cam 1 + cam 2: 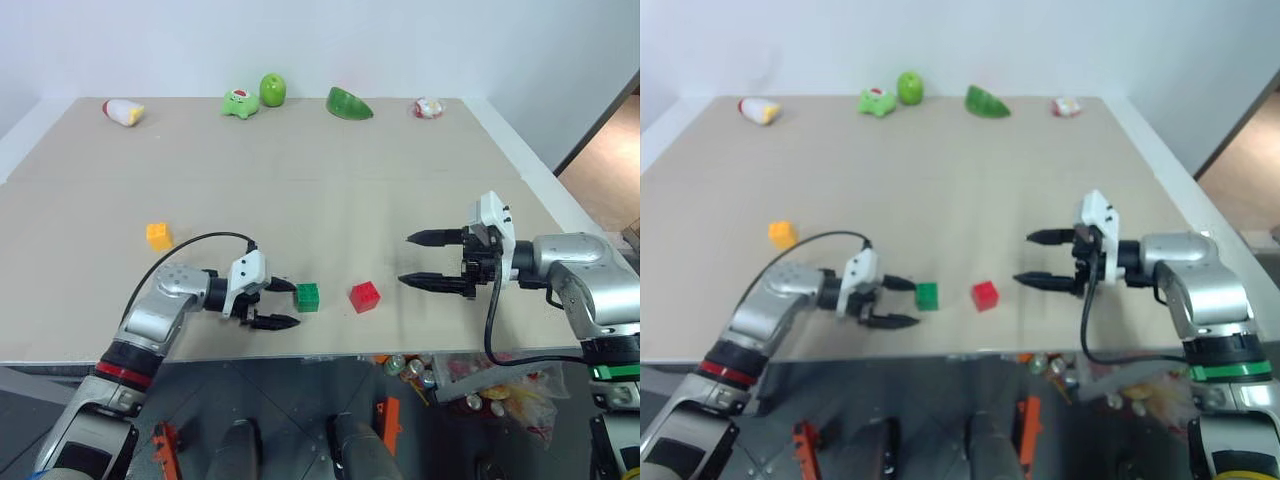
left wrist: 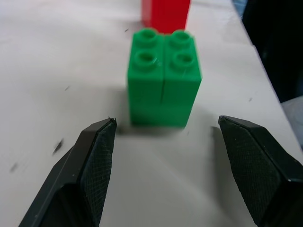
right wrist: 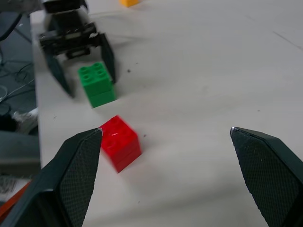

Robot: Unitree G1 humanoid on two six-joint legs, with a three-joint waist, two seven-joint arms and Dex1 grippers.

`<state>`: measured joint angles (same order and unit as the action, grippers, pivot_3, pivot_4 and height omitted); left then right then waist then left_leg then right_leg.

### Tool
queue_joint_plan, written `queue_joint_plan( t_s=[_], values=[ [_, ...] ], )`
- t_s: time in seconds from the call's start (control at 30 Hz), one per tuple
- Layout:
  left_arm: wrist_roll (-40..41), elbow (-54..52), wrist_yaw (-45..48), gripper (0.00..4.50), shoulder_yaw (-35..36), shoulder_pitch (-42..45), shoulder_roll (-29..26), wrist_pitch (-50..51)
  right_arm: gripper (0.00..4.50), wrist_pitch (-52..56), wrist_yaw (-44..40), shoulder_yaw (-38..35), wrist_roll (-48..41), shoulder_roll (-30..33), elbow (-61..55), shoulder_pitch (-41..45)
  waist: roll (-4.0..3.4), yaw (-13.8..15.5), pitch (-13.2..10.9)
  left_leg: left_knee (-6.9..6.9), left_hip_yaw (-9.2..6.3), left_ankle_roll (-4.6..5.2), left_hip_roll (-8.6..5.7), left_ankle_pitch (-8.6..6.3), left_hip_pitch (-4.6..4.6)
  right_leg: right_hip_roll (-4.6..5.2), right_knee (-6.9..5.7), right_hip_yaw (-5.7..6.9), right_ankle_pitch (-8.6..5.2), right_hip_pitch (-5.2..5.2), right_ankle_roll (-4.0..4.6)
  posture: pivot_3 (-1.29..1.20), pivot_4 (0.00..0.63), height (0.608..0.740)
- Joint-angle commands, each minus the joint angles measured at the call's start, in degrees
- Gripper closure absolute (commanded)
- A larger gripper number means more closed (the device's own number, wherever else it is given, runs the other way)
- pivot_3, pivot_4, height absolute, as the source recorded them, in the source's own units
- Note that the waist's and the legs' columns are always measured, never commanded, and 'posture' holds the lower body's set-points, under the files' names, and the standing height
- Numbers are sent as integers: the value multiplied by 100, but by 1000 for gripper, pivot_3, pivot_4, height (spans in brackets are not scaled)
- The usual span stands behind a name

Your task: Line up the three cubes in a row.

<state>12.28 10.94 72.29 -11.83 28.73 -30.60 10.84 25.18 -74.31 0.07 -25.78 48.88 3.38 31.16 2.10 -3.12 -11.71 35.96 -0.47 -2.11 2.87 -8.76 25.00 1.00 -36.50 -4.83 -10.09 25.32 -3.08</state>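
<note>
Left wrist view gives the closest look at the green cube [image 2: 163, 78]: glossy moulded plastic with four round studs on top and a seam down its face, standing on the matte, lightly scuffed pale tabletop [image 2: 57, 56]. The left hand [image 2: 165, 142] is released, its dark fingers [image 2: 97, 163] with cross-hatched pads spread to either side, tips just short of the cube and apart from it. Just past the green cube from that hand sits the red cube [image 2: 165, 14]. Right wrist view adds the red cube's studded top and tilted stance near one finger of the right hand [image 3: 165, 135], which is likewise spread wide and holds nothing. Left eye view shows the yellow-orange cube [image 1: 159, 235], well apart from the left hand, beyond its forearm.
</note>
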Motion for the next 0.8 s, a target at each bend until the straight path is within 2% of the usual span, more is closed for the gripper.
queue_joint_plan(
  t_s=[0.03,0.1,0.23,0.4,0.47,0.6,0.8],
  values=[
    [337,-671,-179,923,724,-384,-545,286,0,183,-218,-169,-359,124,-675,-16,-1,-37,-1,-2,0,0,3,0,0,-2,0,0,0,2,1,0,150,733],
    [607,-1139,-233,923,1189,-797,-936,566,0,304,-293,-151,-544,104,-1020,11,-3,-58,-2,-7,-1,0,9,0,0,-5,-2,2,0,6,3,0,150,733],
    [1034,-1727,-437,923,1881,-1426,-1383,1086,0,442,-266,-120,-754,-36,-1270,187,-3,-79,-3,-12,1,-2,8,-1,0,2,-2,6,-4,5,8,0,150,733],
    [1338,-1739,-1024,923,2773,-1879,-1502,1537,0,508,-171,16,-891,-465,-1185,662,-2,-109,-3,-8,8,-2,6,-1,1,14,1,14,-5,7,7,0,150,733],
    [1377,-1652,-1172,923,2919,-1901,-1481,1595,0,496,-183,89,-848,-554,-1135,748,-1,-104,-3,-8,7,-2,7,-1,1,16,2,20,-6,6,8,0,150,733],
    [1103,-766,-1424,923,3177,-2069,-1574,1319,0,263,-271,395,-638,-814,-1012,907,-2,-117,-3,-9,9,-2,6,-1,-1,23,2,27,-5,7,11,0,150,733],
    [1089,39,-2105,923,3374,-1613,-1428,1245,0,184,-302,387,-600,-844,-978,876,-1,-91,-3,-15,8,-3,8,-2,9,25,2,34,-5,13,13,0,150,733]
  ],
)
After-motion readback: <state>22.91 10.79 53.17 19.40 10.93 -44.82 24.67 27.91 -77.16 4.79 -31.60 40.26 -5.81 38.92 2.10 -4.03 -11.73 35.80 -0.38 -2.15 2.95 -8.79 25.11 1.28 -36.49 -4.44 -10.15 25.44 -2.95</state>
